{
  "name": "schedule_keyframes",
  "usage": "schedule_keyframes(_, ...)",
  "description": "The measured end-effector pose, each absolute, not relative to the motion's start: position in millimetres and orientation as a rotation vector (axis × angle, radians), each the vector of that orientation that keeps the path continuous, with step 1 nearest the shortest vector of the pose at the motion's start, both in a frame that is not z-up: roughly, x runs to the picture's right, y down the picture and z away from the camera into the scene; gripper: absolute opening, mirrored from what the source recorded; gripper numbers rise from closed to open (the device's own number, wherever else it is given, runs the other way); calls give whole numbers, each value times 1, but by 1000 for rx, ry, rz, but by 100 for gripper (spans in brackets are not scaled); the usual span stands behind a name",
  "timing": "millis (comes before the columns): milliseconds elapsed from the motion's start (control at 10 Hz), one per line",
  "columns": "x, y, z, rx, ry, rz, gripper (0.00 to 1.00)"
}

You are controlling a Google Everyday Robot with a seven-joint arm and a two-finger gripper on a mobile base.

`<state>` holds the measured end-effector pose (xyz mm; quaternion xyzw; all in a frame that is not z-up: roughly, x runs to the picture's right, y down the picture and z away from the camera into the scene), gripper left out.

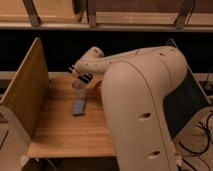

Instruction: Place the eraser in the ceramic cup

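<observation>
My gripper (80, 76) is at the end of the big white arm (140, 95), over the back left of the wooden table (60, 132). It hangs just above the small pale ceramic cup (78, 86), close to its rim. The eraser is not visible; it may be hidden at the gripper or in the cup. The arm covers most of the right side of the table.
A flat blue slab (79, 107) lies on the table just in front of the cup. An orange bowl (97, 90) peeks out right of the cup, mostly hidden by the arm. A wooden side wall (27, 90) stands left, a dark panel (187, 100) right.
</observation>
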<state>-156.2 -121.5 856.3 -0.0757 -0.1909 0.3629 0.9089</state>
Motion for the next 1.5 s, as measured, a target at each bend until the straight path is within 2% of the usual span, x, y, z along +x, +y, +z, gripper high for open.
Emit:
schedule_keyframes(300, -147, -154, 822, -77, -509, 837, 0)
schedule_keyframes(700, -155, -203, 771, -89, -868, 918, 0)
schedule_keyframes(1100, -145, -232, 732, -101, -1178, 948, 0)
schedule_keyframes(1500, -142, -236, 727, -97, -1235, 952, 0)
